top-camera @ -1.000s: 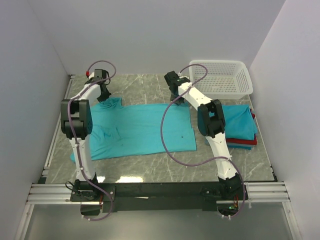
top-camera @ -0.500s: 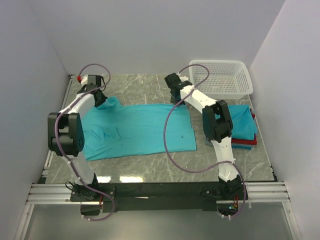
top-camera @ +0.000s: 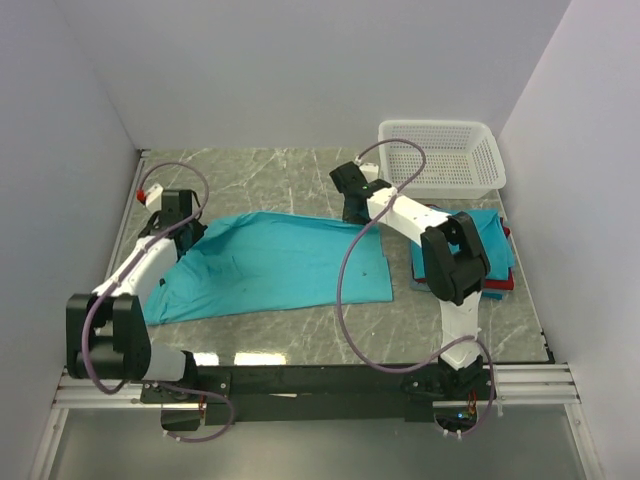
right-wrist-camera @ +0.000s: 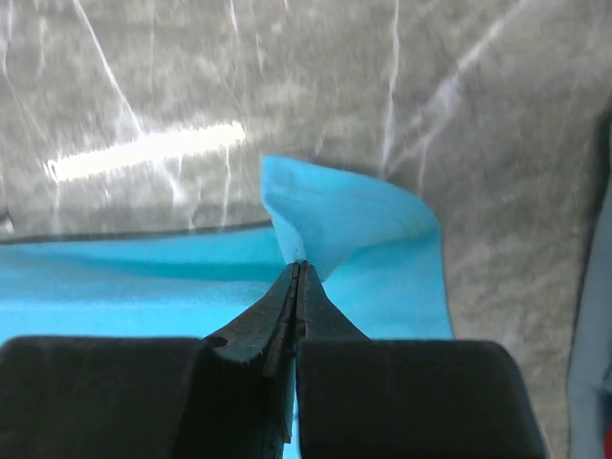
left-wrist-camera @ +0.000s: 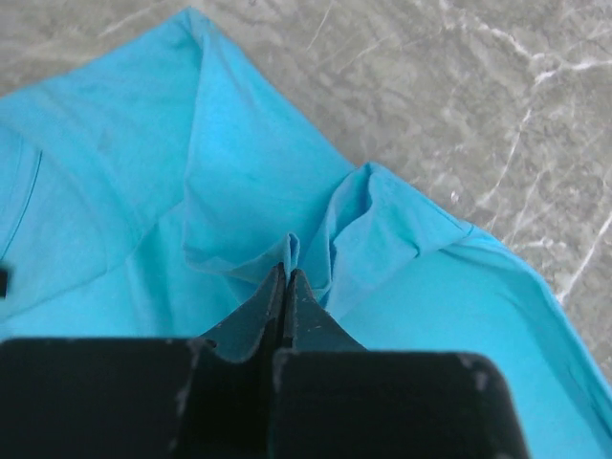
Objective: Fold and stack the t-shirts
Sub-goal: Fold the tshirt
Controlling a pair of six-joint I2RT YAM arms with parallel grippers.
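A teal t-shirt [top-camera: 275, 262] lies spread across the middle of the table. My left gripper [top-camera: 186, 222] is shut on a pinched fold of the t-shirt's far left corner [left-wrist-camera: 287, 251]. My right gripper [top-camera: 356, 208] is shut on the t-shirt's far right corner [right-wrist-camera: 311, 229], lifted a little off the table. A stack of folded t-shirts [top-camera: 490, 250], teal on top with red and darker blue edges below, lies at the right.
A white mesh basket [top-camera: 440, 158] stands at the back right, behind the stack. Grey marble tabletop [top-camera: 270, 175] shows behind and in front of the shirt. White walls close in the left, back and right sides.
My left gripper has pulled the shirt's far left corner toward the front and left. The left arm has swung outward. The right gripper has moved and risen a little, holding its corner.
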